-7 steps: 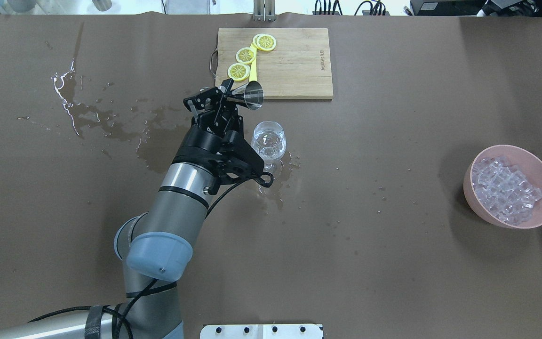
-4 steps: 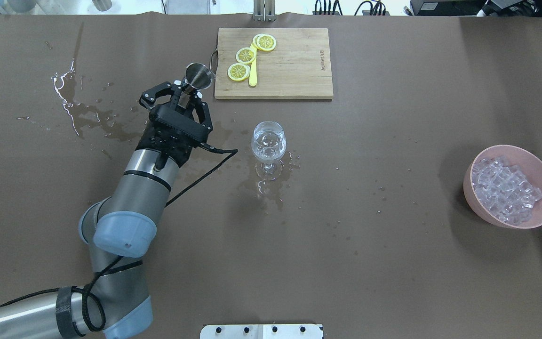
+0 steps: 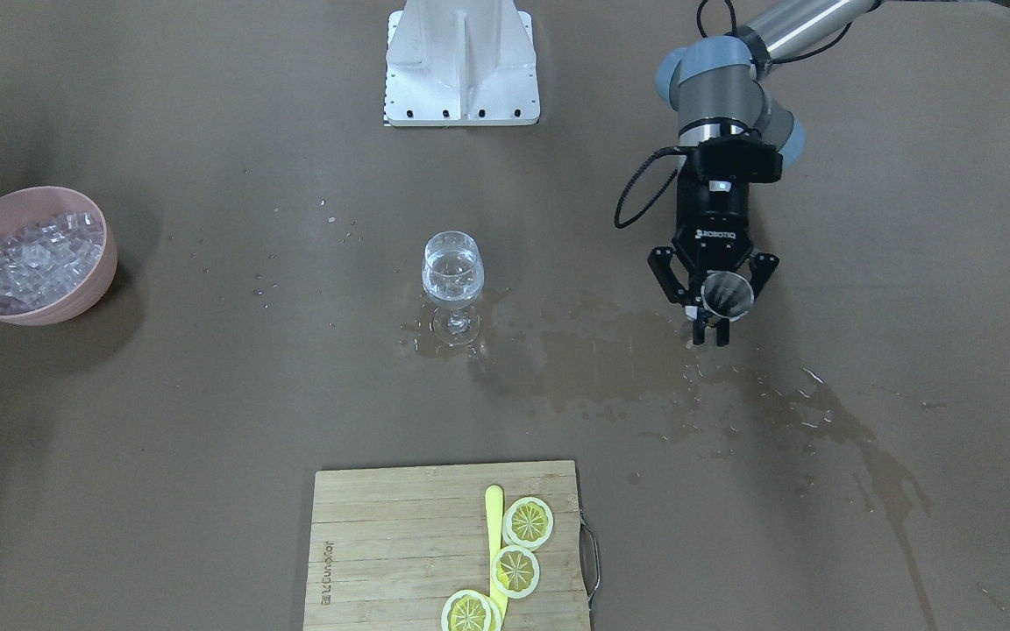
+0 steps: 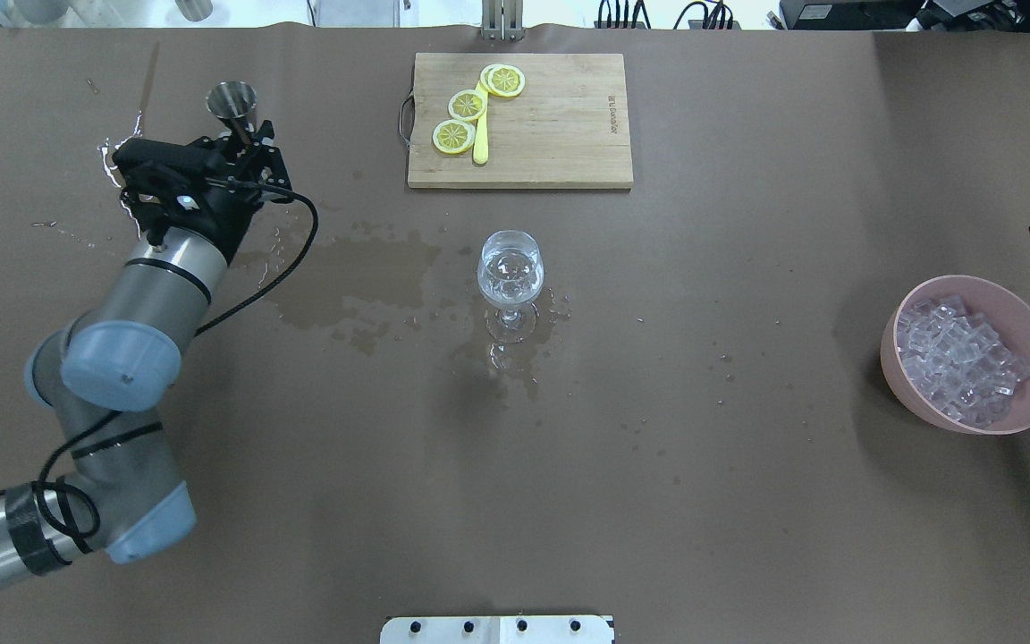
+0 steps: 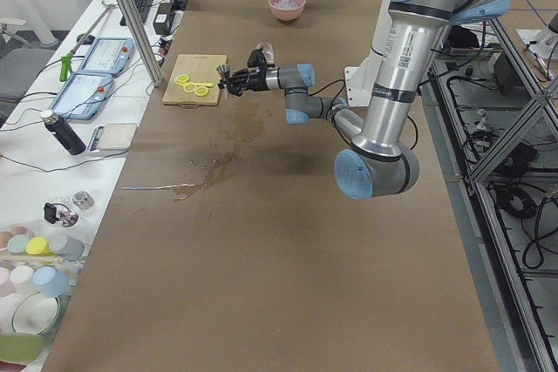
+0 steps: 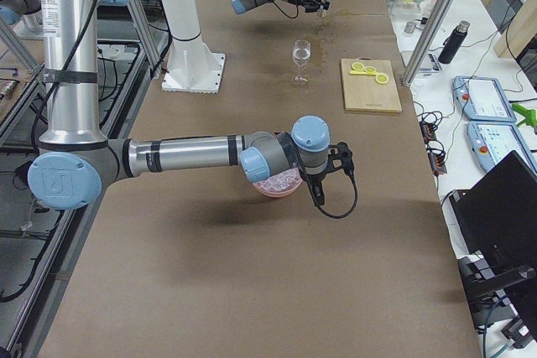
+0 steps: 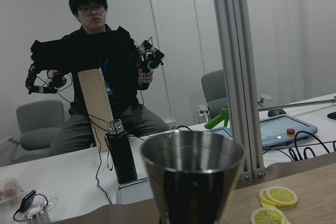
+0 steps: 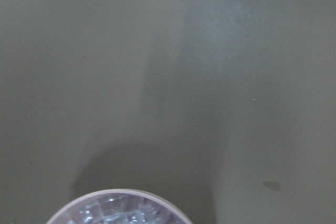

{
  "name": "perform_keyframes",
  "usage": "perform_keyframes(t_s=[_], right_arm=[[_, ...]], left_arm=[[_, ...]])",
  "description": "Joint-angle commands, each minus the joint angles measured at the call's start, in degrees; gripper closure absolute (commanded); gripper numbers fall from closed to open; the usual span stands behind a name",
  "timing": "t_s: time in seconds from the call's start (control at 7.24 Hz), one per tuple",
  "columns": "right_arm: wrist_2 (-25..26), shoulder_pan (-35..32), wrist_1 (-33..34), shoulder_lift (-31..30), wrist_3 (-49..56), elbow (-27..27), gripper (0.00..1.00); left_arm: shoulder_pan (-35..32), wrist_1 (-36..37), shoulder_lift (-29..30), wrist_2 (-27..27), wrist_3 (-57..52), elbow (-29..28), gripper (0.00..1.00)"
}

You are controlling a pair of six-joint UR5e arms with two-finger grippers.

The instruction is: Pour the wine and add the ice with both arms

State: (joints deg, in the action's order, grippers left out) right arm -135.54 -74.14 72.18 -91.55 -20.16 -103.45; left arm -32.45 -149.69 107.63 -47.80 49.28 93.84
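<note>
Clear wine [image 4: 510, 274] sits in the upright glass [image 4: 510, 309] at the counter [image 4: 747, 501] middle; whitish ice [image 4: 958, 358] heaps in the pink bowl [image 4: 971, 422]. Now the left pincer [image 3: 712, 331] clamps a steel jigger [image 3: 727, 295]; the right pincer [image 6: 340, 155] is holding nothing, can't tell its opening.

One wine glass [image 4: 510, 268], one steel jigger [image 4: 232, 98], one pink bowl [image 4: 889, 358] heaped with many ice cubes [image 4: 958, 358], one cutting board [image 4: 560, 125] with at least three lemon slices [image 4: 467, 105], one yellow stick [image 4: 480, 148], two arms [image 4: 162, 282].
</note>
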Motion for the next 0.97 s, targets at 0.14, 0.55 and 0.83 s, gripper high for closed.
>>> perform_keyframes(t_s=[0.14, 0.55, 0.83], right_arm=[[1.8, 7.0, 0.2, -0.9, -7.4, -6.5, 0.0], [2.8, 7.4, 0.2, -0.9, -7.4, -6.9, 0.0], [2.9, 7.6, 0.2, -0.9, -7.4, -7.0, 0.0]], left_arm=[[-10.3, -0.7, -0.9, -13.9, 8.0, -13.5, 1.0], [-17.8, -13.2, -1.4, -26.0, 7.8, -25.1, 1.0], [-18.4, -17.6, -2.9, -26.9, 7.7, -28.4, 1.0]])
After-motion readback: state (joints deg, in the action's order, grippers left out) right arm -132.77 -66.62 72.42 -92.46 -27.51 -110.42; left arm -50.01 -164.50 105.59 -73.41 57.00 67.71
